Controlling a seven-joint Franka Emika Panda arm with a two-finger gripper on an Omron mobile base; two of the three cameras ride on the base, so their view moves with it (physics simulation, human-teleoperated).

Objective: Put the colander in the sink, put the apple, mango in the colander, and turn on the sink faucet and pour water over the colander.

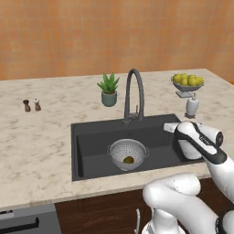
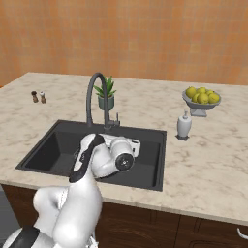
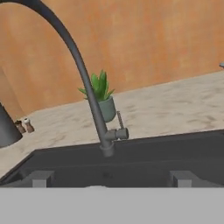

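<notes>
The tool (image 3: 109,186), its jaws apart and holding nothing, hangs low over the sink (image 1: 91,137) and faces the far rim, where the sink faucet (image 3: 83,78) lever stands just ahead, slightly right.

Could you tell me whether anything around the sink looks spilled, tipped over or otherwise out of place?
Nothing stands out. The colander sits upright in the sink with a small fruit inside, the faucet shows no water, and the potted plant, soap dispenser, fruit bowl and shakers stand upright on the counter.
</notes>
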